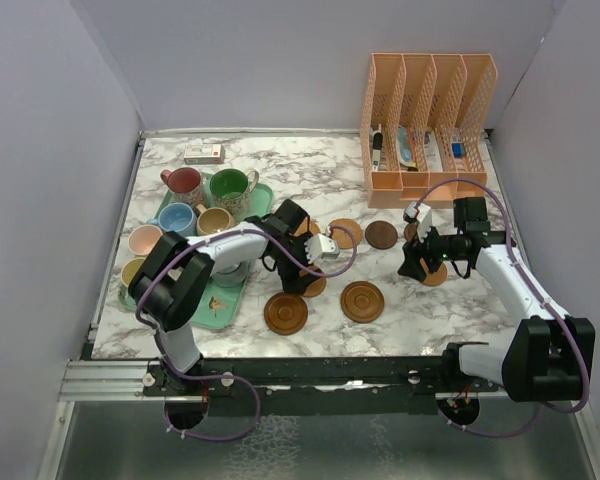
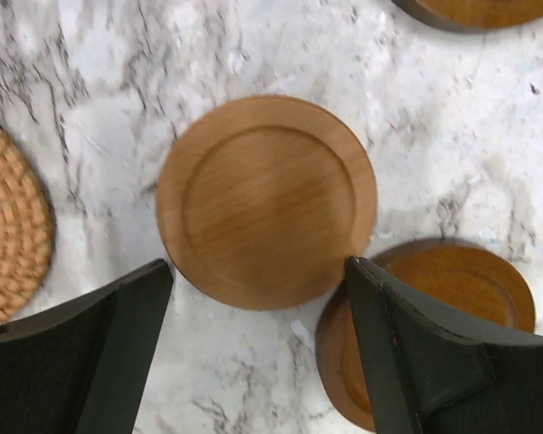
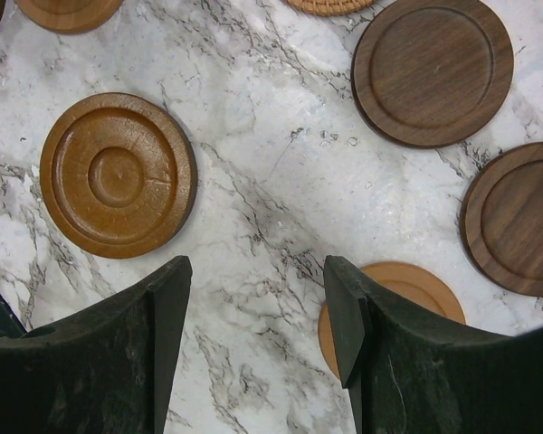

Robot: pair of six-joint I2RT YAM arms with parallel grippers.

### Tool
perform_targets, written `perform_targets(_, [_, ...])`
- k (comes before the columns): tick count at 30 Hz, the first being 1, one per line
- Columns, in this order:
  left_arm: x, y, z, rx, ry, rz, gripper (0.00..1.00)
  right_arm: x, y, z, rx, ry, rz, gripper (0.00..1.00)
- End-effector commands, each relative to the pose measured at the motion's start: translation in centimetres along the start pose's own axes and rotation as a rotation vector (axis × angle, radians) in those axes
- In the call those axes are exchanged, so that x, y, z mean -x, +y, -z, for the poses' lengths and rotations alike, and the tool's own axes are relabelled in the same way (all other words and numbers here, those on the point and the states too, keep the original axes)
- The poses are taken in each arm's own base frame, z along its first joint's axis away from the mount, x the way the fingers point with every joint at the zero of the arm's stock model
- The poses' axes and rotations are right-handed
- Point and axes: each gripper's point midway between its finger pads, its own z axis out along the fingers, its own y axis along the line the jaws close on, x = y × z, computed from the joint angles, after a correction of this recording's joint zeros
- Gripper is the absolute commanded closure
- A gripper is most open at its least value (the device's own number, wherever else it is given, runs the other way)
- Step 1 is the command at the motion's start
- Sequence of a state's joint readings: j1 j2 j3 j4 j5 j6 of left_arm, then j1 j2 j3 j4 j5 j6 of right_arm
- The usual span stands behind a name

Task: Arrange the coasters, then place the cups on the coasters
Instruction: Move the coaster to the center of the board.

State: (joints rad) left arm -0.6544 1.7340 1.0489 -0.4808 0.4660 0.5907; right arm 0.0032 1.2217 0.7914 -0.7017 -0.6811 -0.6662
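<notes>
Print: box (image 1: pixel 204 153) lettering too small to read.
Surface: veined marble table (image 1: pixel 310 165), pale walls (image 1: pixel 280 60).
Left gripper (image 2: pixel 256 267): jaws apart, flanking tan coaster (image 2: pixel 266 201).
Right gripper (image 3: pixel 255 264): jaws apart over marble.
Cups (image 1: pixel 230 184): at tray (image 1: pixel 220 312), left.

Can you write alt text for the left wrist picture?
A round light-brown wooden coaster lies on the marble table, and the open left pincer has a black finger on either side of its lower edge. A woven coaster peeks in at the left, and a darker wooden coaster sits lower right.
</notes>
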Motion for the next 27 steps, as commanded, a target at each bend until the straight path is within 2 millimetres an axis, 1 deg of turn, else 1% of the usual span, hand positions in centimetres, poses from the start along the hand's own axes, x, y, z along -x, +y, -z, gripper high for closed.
perform_targets(1, [1.7, -0.1, -1.9, -0.047, -0.020, 0.019, 0.20, 0.6, -0.2, 0.1, -0.018, -0.025, 0.024, 0.38])
perform_targets(4, [1.9, -0.4, -3.3, -0.063, 0.007, 0.014, 0.22, 0.7, -0.2, 0.1, -0.021, -0.028, 0.027, 0.38])
perform_targets(9, [2.6, -2.1, -5.5, -0.085, 0.043, -0.035, 0.24, 0.9, -0.3, 0.3, -0.032, -0.037, 0.027, 0.38])
perform_targets(12, [3.2, -2.9, -6.3, -0.091, 0.039, -0.063, 0.24, 0.8, -0.3, 0.2, -0.034, -0.034, 0.027, 0.38])
perform_targets(14, [3.7, -3.0, -6.2, -0.088, 0.020, -0.071, 0.24, 0.6, -0.3, 0.2, -0.031, -0.030, 0.025, 0.38])
perform_targets(16, [4.2, -2.9, -5.8, -0.071, -0.008, -0.087, 0.22, 0.5, -0.2, 0.0, -0.024, -0.027, 0.027, 0.38])
perform_targets(18, [4.9, -2.8, -5.1, -0.041, -0.049, -0.117, 0.19, 0.4, -0.2, -0.2, -0.011, -0.027, 0.029, 0.39])
perform_targets(19, [5.0, -2.8, -4.7, -0.030, -0.067, -0.130, 0.17, 0.5, -0.1, -0.3, -0.003, -0.028, 0.030, 0.39])
perform_targets(23, [6.4, -2.9, -2.3, 0.008, -0.174, -0.196, 0.12, 0.6, 0.0, -1.2, 0.020, -0.025, 0.031, 0.42])
perform_targets(25, [7.3, -2.8, -0.7, 0.030, -0.240, -0.221, 0.10, 0.7, -0.1, -2.0, 0.019, -0.014, 0.044, 0.45])
perform_targets(27, [7.8, -2.4, 0.8, 0.053, -0.294, -0.228, 0.09, 0.5, 0.1, -2.9, 0.017, 0.014, 0.062, 0.46])
